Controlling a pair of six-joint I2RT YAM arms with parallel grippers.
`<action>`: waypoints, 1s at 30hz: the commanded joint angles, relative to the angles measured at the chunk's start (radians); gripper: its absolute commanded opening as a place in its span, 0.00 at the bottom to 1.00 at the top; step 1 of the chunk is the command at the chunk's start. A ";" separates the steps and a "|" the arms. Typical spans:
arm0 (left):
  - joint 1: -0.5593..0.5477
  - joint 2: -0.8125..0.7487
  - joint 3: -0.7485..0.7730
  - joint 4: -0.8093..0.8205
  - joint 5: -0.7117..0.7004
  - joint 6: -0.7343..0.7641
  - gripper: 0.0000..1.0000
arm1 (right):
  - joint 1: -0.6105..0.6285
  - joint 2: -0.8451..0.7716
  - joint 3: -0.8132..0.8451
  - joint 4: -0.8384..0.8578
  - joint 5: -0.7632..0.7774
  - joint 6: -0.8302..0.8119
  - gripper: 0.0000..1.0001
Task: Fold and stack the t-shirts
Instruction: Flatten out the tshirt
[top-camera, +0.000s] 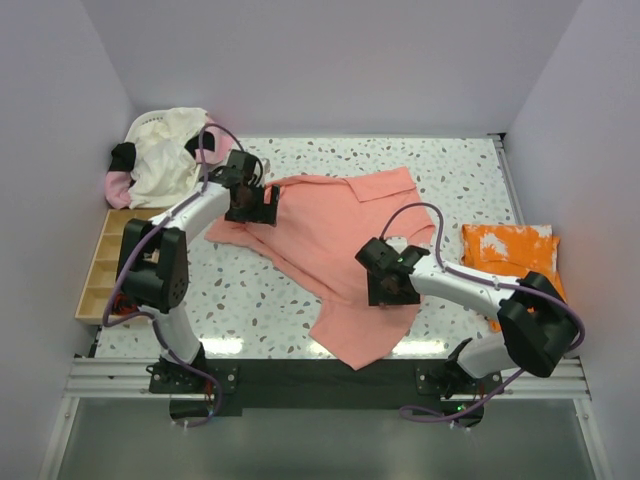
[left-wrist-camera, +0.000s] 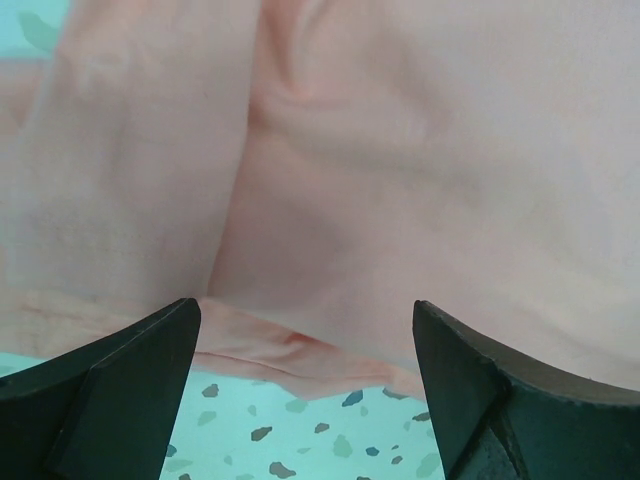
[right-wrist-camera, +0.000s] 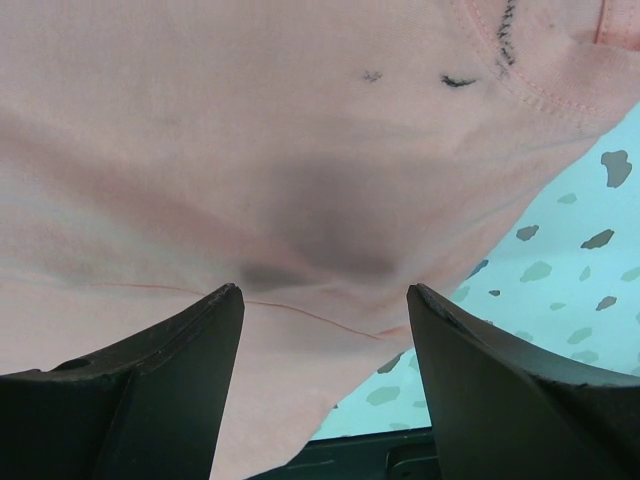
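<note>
A plain salmon-pink t-shirt (top-camera: 330, 235) lies spread and rumpled across the middle of the speckled table. My left gripper (top-camera: 250, 212) hangs over its left edge, open; the left wrist view shows the shirt's hem (left-wrist-camera: 300, 345) between the fingers (left-wrist-camera: 120, 390), not pinched. My right gripper (top-camera: 390, 292) hangs over the shirt's lower right part, open; the right wrist view shows cloth (right-wrist-camera: 300, 180) below the spread fingers (right-wrist-camera: 500, 380). An orange t-shirt with white splotches (top-camera: 510, 250) lies folded at the right. Cream and pink shirts (top-camera: 165, 155) are piled at the back left.
A wooden compartment tray (top-camera: 100, 265) sits along the left edge. White walls enclose the table on three sides. A black strip and metal rail (top-camera: 320, 380) run along the near edge by the arm bases.
</note>
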 joint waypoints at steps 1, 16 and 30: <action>-0.004 0.031 0.095 0.016 -0.081 -0.011 0.92 | 0.001 0.010 0.046 0.034 -0.004 -0.015 0.72; -0.014 0.158 0.219 -0.019 -0.170 0.011 0.89 | 0.000 0.050 0.034 0.104 -0.045 -0.039 0.72; -0.083 0.282 0.296 -0.041 -0.431 0.065 0.75 | 0.000 0.125 0.041 0.152 -0.085 -0.070 0.73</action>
